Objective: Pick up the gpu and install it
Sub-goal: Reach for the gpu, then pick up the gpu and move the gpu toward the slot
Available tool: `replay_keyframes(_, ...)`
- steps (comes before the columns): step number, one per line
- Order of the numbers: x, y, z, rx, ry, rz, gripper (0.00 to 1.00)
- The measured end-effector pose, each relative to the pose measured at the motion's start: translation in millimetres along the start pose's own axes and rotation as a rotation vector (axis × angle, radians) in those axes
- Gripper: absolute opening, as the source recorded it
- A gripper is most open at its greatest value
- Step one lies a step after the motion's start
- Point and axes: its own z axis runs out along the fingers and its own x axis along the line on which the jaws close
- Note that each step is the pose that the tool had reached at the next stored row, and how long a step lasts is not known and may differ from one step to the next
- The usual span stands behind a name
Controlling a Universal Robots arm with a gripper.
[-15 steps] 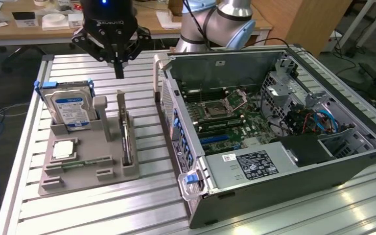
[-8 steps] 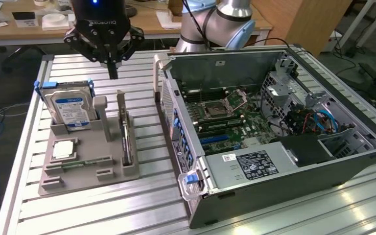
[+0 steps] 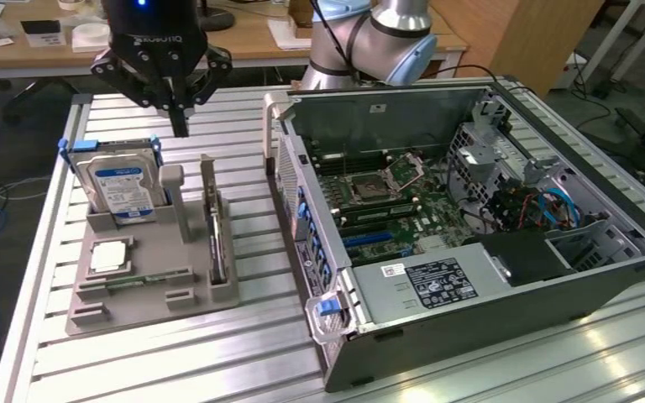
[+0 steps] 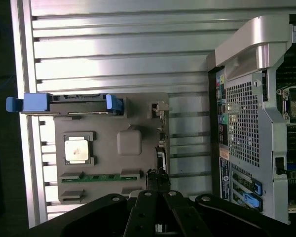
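The gpu [image 3: 214, 231], a thin dark card with a grey metal end bracket, stands on edge in a slot of the grey holder tray [image 3: 149, 294] on the slatted table. My gripper [image 3: 180, 124] hangs above the tray's far end, behind the card and apart from it, fingers drawn together to a point with nothing between them. From the wrist view the card [image 4: 160, 148] is a narrow strip along the tray's edge nearest the computer, just ahead of my shut gripper [image 4: 157, 195].
A silver hard drive [image 3: 121, 191] with blue rails stands in the tray beside a processor chip [image 3: 110, 256] and a green memory stick [image 3: 144, 279]. The open computer case [image 3: 502, 336] lies to the exterior view's right, motherboard [image 3: 395, 210] exposed. Desks stand behind the table.
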Motion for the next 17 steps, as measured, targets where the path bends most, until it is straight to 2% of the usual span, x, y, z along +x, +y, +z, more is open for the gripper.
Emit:
replay_keyframes(3,4.9,-0.4,-0.1,0.0000,0.0000,0.000,0.11)
replay_keyframes(17,5.2,-0.4,-0.2,0.0000,0.0001,0.000,0.11)
